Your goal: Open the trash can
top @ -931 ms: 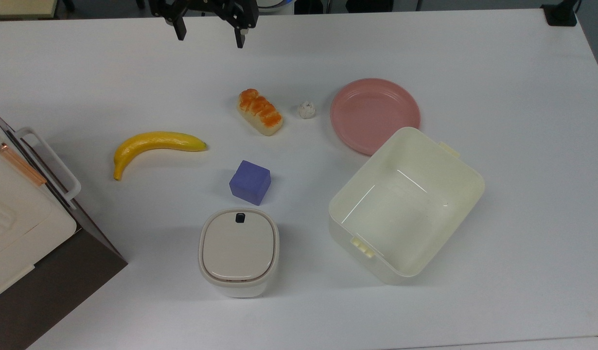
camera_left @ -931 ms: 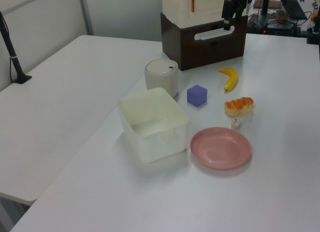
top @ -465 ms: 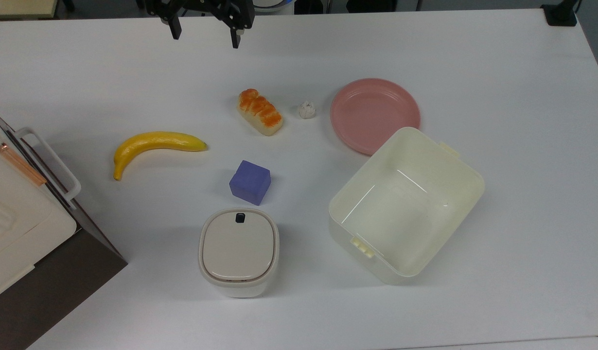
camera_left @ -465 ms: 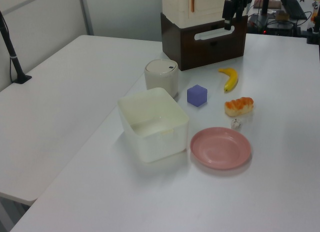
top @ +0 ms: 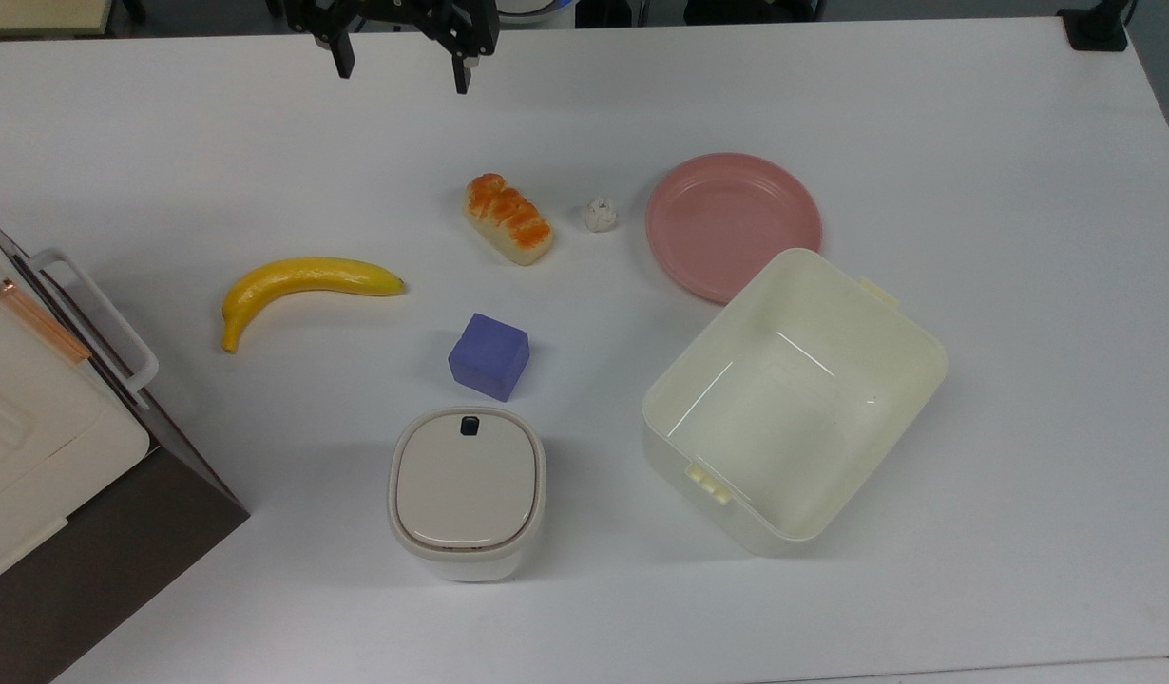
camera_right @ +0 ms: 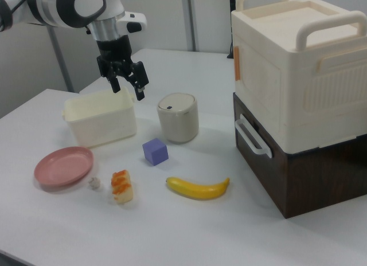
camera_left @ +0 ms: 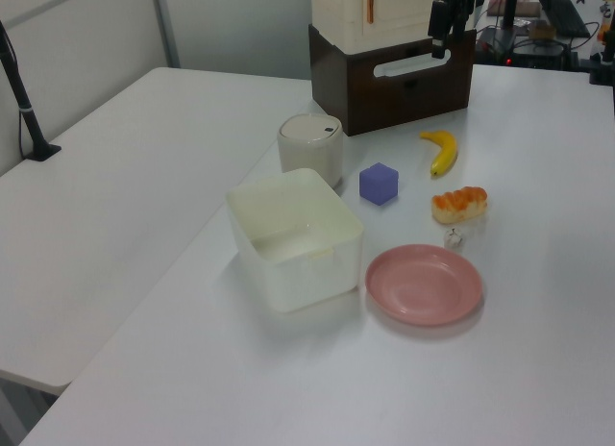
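Hand hangs spread, fingers down, seemingly well above table.

1. Banana lying flat, top view's left, near brown cabinet w/ cream box on it.
2. Purple cube mid-table.
3. Bread piece, small white ball beside it.
4. Pink plate touching/behind lidless cream tub.
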Motion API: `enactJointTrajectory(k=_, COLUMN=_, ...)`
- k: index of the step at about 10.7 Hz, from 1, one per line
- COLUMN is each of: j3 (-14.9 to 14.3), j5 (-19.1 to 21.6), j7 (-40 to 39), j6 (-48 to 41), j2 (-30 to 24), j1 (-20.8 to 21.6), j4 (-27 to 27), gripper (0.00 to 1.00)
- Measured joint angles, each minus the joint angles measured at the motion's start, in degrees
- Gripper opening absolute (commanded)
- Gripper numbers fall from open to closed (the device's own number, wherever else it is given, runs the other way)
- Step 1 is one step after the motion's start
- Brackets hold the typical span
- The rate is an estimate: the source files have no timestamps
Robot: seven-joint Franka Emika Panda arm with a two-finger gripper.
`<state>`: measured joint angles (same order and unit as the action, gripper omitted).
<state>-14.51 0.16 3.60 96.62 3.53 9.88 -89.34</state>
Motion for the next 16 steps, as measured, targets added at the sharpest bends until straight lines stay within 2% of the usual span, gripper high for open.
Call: enactJointTrajectory(k=16, j3=0.1, j5=0.0, j7=-0.2, j6=3.1, j2=0.2, j1=1.0, j4=-0.1, gripper=1.0)
